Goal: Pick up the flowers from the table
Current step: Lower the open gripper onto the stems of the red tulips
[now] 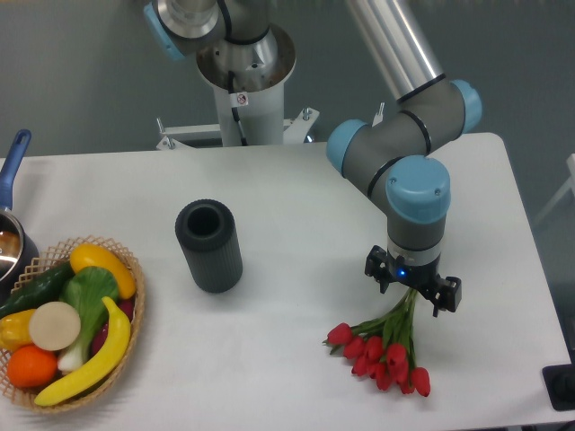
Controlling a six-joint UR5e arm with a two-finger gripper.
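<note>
The flowers (382, 352), a small bunch of red tulip buds on green stems, lie on the white table (296, 206) near its front right. The buds point toward the front edge and the stems run up and to the right. My gripper (413, 289) hangs pointing straight down over the stem ends. The stems disappear under its black body. The wrist hides the fingertips, so I cannot see whether they are closed on the stems.
A dark cylinder (209, 245) stands upright left of centre. A wicker basket (126, 337) of fruit and vegetables sits at the front left, with a blue-handled pot (11, 235) behind it. The arm's base post (244, 85) rises at the back.
</note>
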